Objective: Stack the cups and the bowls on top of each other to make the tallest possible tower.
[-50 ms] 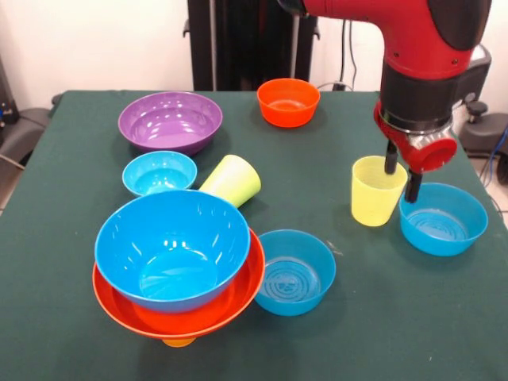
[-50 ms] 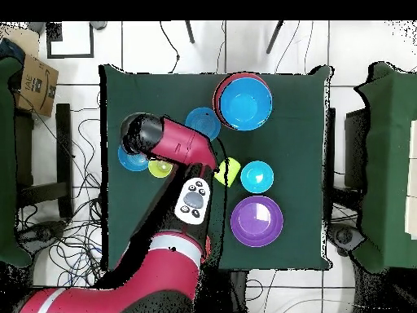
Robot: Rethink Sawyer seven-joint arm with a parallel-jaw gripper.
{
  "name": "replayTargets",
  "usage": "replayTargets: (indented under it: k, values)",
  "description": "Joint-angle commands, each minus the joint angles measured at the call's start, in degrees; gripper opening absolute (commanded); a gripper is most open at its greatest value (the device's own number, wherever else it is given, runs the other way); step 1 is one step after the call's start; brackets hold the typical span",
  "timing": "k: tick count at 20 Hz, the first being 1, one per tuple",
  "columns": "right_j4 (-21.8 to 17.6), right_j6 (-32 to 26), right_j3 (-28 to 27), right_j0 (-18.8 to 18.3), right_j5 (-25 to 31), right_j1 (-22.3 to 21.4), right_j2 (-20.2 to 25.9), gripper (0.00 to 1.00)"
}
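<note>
The tower stands at the near left: a big blue bowl (image 1: 171,246) (image 2: 244,104) nested in a wider orange bowl (image 1: 208,314) over an orange cup (image 1: 178,342). A pale yellow cup (image 1: 375,194) (image 2: 160,169) stands upright at the right. My gripper (image 1: 402,173) is open over its right rim, one finger (image 1: 390,157) inside the cup and the other outside it. A lime green cup (image 1: 232,181) (image 2: 228,172) lies on its side. In the overhead view the arm hides the gripper.
A medium blue bowl (image 1: 443,218) (image 2: 129,158) sits just right of the yellow cup, another (image 1: 295,272) (image 2: 202,122) beside the tower. A purple bowl (image 1: 171,119) (image 2: 256,220), small blue bowl (image 1: 159,172) (image 2: 256,176) and small orange bowl (image 1: 288,101) sit farther back on the green table (image 1: 333,333).
</note>
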Motion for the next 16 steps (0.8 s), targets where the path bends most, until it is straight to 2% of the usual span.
replayTargets:
  k: [1, 6, 13, 16]
  values:
    - [0.1, 8.3, -1.7, 0.6, -8.2, 5.7, 4.0, 1.00]
    - [0.4, 8.8, -2.8, 1.1, -7.8, 6.7, 3.6, 1.00]
    - [-0.3, 8.3, -2.9, 1.3, -2.8, 6.0, 2.8, 1.00]
    - [-0.4, 8.7, -2.6, 1.5, 1.1, 4.7, 2.4, 1.00]
